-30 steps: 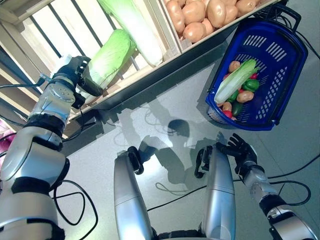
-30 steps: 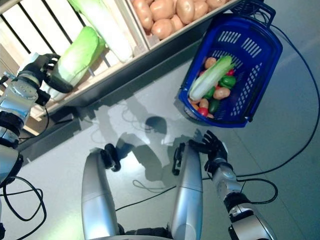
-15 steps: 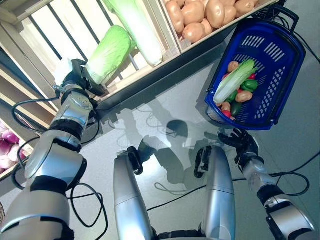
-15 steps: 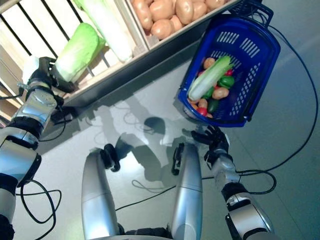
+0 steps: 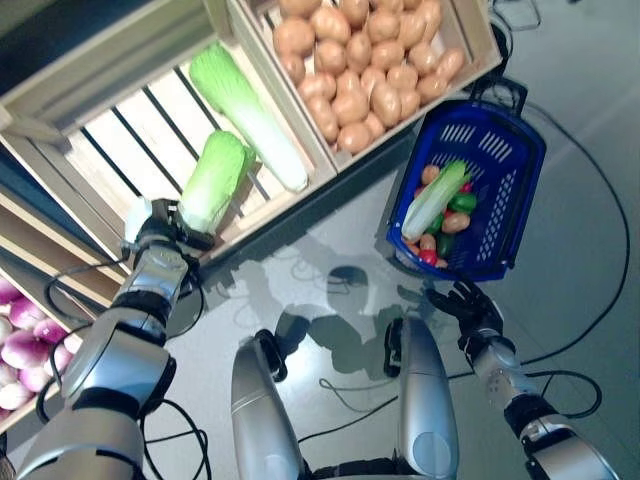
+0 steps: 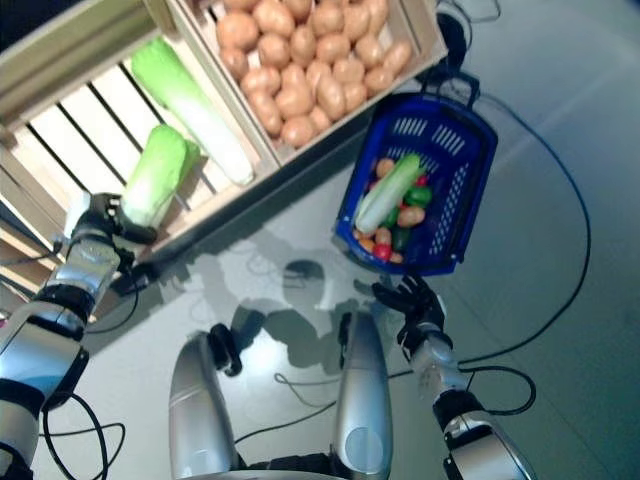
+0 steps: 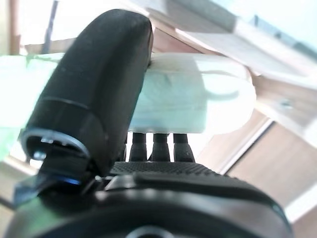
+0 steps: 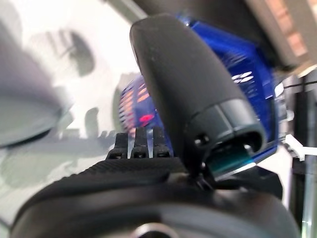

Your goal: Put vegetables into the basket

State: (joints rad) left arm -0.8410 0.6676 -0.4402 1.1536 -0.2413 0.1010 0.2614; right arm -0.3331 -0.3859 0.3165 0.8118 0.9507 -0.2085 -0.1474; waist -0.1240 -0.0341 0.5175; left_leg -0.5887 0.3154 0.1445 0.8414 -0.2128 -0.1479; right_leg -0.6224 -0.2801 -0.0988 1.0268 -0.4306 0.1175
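A bright blue plastic basket [image 5: 505, 190] with slotted walls holds a pale green and white cabbage [image 5: 436, 198] among red, green and tan vegetables. Pale wooden slatted crates [image 5: 110, 150] hold two light green cabbages [image 5: 213, 180] with white stems, and tan potatoes [image 5: 365, 70]. Purple onions [image 5: 18, 345] sit lower left. The floor [image 5: 330, 250] is glossy grey.

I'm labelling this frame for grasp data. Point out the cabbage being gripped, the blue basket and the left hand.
napa cabbage [image 5: 212, 180], left eye view, its green leafy middle.
blue basket [image 5: 512, 190], left eye view, its far side wall.
left hand [image 5: 152, 234], left eye view, its back.
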